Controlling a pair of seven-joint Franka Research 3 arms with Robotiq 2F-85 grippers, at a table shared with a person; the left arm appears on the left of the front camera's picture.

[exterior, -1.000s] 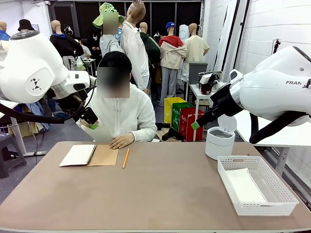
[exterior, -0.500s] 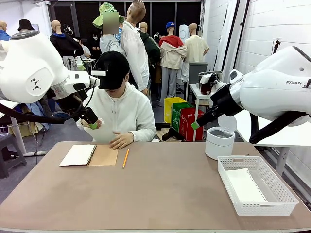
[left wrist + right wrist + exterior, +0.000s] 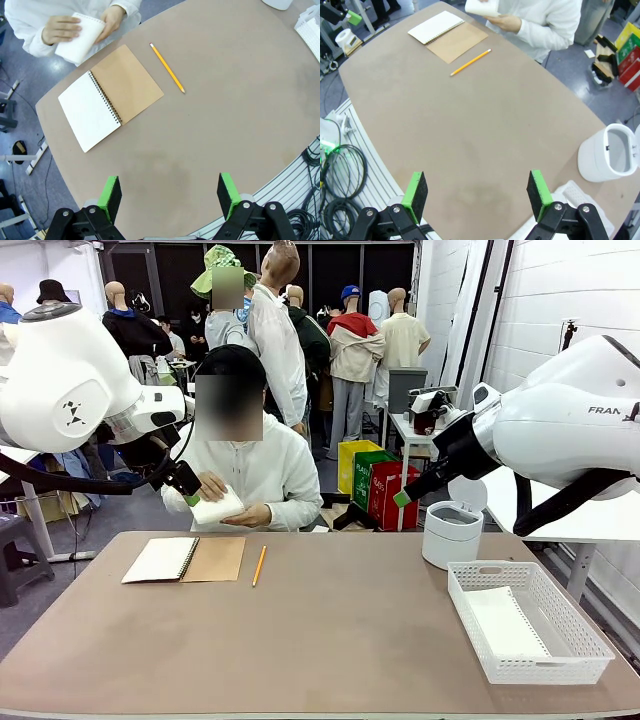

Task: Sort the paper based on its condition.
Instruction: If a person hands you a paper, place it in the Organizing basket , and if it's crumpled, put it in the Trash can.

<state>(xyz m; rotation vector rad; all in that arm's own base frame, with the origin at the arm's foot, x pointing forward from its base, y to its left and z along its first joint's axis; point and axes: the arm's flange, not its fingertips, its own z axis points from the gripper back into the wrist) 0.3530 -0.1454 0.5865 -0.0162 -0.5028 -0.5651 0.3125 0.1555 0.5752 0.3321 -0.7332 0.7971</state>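
Both of the person's hands (image 3: 232, 508) clasp a sheet of paper (image 3: 216, 507) at chest height above the far edge of the table (image 3: 340, 640), one hand on top and the other cupped beneath it; in the left wrist view the sheet (image 3: 79, 41) curls between the fingers, its torn edge showing a row of small perforations. More paper (image 3: 506, 625) lies flat in the white mesh basket (image 3: 527, 633) at the table's right side, near the robot's edge. Just behind the basket stands a white round bin (image 3: 451, 534) with its top open. On the table below the person's hands, a spiral-bound notebook (image 3: 185, 559) lies open, a cream page to the left and the brown cover to the right, with a yellow pencil (image 3: 259, 565) just beside the cover. Left gripper (image 3: 170, 192) hangs high above the near part of the bare tabletop, its green-padded fingers spread wide with nothing between them. Right gripper (image 3: 477, 193) is likewise raised over the table, jaws parted to their full width and empty. White arms reach in from either side in the front view, well apart from the paper and from each other.
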